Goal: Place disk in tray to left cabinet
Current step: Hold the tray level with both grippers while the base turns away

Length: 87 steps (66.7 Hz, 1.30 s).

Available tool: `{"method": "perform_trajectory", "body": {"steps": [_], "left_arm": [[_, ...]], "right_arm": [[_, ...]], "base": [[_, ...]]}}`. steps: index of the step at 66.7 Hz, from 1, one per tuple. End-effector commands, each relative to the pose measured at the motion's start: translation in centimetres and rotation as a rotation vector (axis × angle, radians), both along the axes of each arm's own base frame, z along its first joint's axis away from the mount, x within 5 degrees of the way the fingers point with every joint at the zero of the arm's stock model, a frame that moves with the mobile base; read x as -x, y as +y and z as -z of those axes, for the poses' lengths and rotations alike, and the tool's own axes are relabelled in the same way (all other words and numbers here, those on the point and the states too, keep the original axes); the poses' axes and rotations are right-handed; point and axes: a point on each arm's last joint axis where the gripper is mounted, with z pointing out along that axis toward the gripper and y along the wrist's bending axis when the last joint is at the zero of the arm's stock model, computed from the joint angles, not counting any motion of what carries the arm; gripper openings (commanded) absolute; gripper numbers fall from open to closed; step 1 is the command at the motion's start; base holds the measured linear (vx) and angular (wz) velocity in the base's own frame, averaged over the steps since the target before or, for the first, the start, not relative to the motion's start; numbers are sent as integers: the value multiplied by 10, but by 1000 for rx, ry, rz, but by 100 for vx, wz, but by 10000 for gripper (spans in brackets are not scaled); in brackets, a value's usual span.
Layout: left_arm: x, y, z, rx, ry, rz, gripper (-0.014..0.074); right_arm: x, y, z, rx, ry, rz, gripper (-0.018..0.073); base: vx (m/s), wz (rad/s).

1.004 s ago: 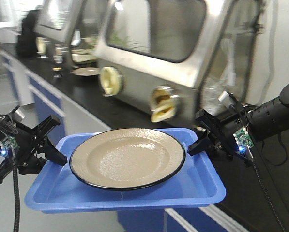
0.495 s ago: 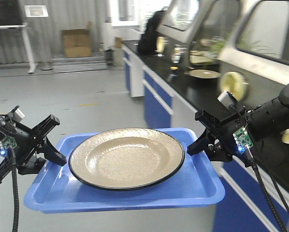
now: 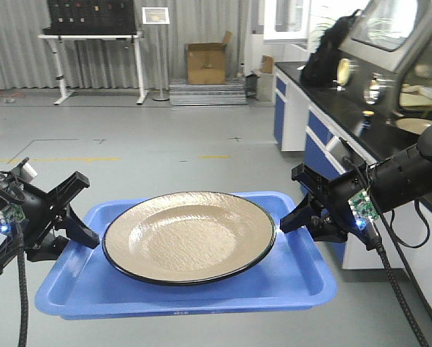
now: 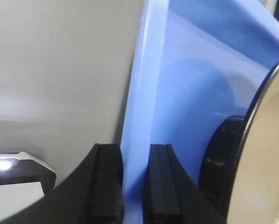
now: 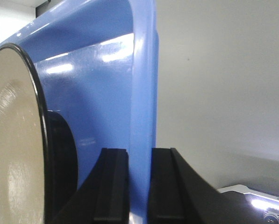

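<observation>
The blue tray (image 3: 288, 278) is held in the air between my two grippers, with the tan black-rimmed disk (image 3: 189, 236) lying in it. My left gripper (image 3: 82, 236) is shut on the tray's left rim (image 4: 135, 140). My right gripper (image 3: 291, 220) is shut on the tray's right rim (image 5: 141, 116). The disk's edge shows in the left wrist view (image 4: 265, 154) and in the right wrist view (image 5: 13, 140). The grey shelving cabinet is out of view.
A black-topped lab bench with blue cabinets (image 3: 324, 137) runs along the right, carrying a black bag (image 3: 331, 43) and a stainless steel box (image 3: 404, 29). A white workbench (image 3: 92, 43) and cardboard box (image 3: 207, 63) stand at the far wall. Grey floor (image 3: 165, 144) lies ahead.
The whole view has swung left: the steel box and bench slid off to the right and open floor came in. Both grippers keep the same hold on the tray.
</observation>
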Motion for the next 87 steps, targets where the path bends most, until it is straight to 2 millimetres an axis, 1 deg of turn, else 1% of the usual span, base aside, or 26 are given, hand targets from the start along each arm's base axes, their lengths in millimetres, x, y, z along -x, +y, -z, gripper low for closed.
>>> {"method": "perform_trajectory", "body": {"steps": [1, 39, 87], "left_arm": [[16, -24, -43, 231, -53, 42, -1], [16, -24, -43, 231, -53, 42, -1], [16, -24, -43, 231, -53, 42, -1]], "right_arm": [[23, 24, -51, -236, -52, -78, -4], [23, 24, -51, -236, -52, -78, -4], [23, 24, -51, -236, -52, -78, -4]], "base": [[30, 30], [41, 17], [61, 5]]}}
